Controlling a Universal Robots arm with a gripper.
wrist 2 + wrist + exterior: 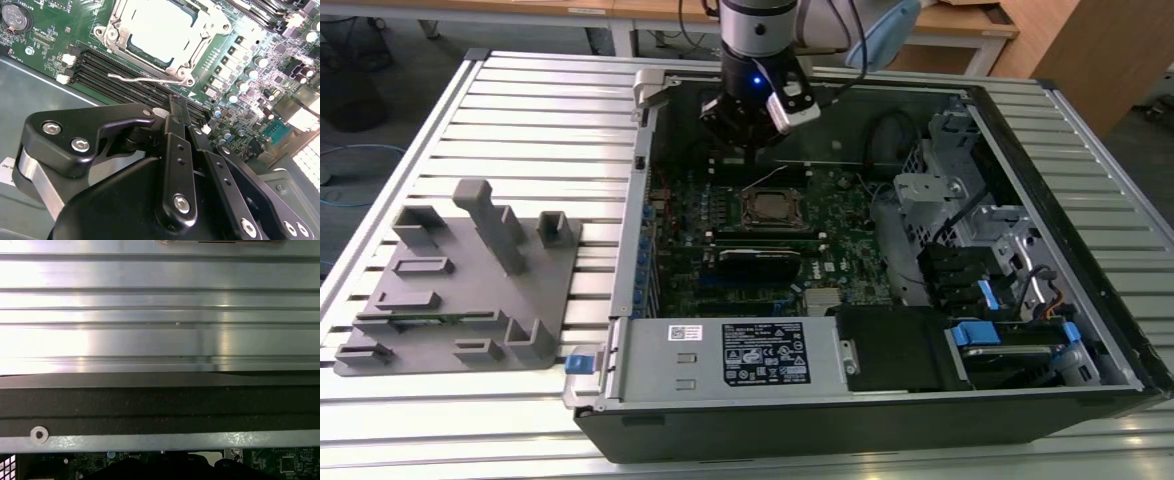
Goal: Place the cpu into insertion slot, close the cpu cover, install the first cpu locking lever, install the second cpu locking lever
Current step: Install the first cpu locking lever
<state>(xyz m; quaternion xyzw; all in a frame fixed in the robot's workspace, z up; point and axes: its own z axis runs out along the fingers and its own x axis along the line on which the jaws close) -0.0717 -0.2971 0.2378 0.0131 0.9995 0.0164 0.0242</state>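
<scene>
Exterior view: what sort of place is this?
Probably a robotics lab or workshop bench: an opened computer case on a slatted aluminium table, a grey fixture block beside it, wooden desks behind.

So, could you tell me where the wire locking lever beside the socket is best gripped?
Probably at the hooked free end of the locking lever, away from its pivot by a corner of the cpu cover, coming from above and pinching across the wire. It's a thin rod beside the cover, over the memory slots.
</scene>
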